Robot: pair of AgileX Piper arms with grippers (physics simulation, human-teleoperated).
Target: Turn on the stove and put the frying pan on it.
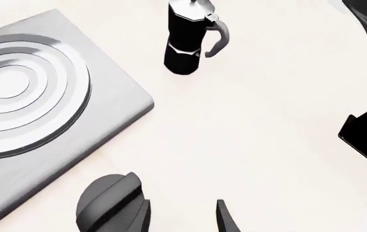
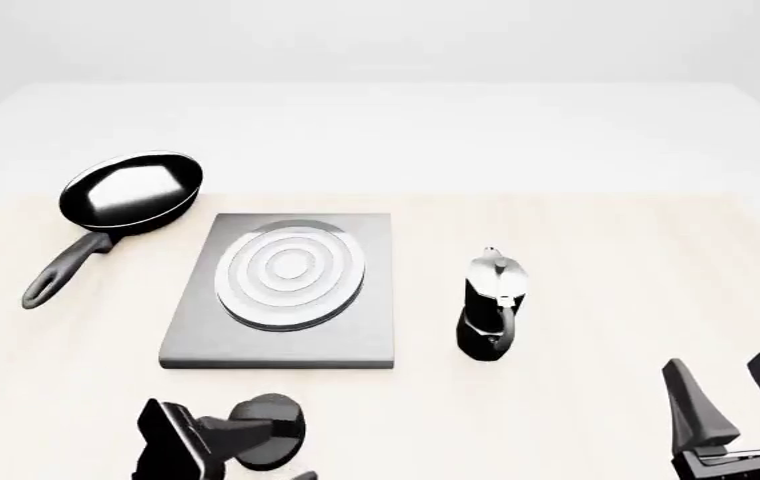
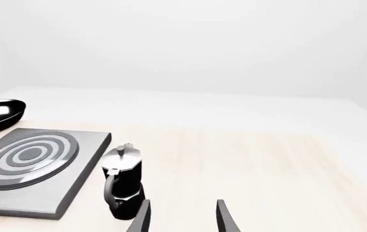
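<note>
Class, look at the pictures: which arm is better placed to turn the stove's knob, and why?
Left. The left gripper is open right at the knob in front of the stove; the right gripper sits far off, beyond the moka pot.

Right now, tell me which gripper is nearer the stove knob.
Left. The left gripper is right at the knob, near the stove's front edge. The right gripper is far off to the right, beyond the moka pot.

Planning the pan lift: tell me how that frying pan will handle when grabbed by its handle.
The frying pan looks rigid, so it should keep its shape. Gripped on the long handle, the round bowl end would probably sag or twist. Its glossy inside suggests a slick surface.
</note>
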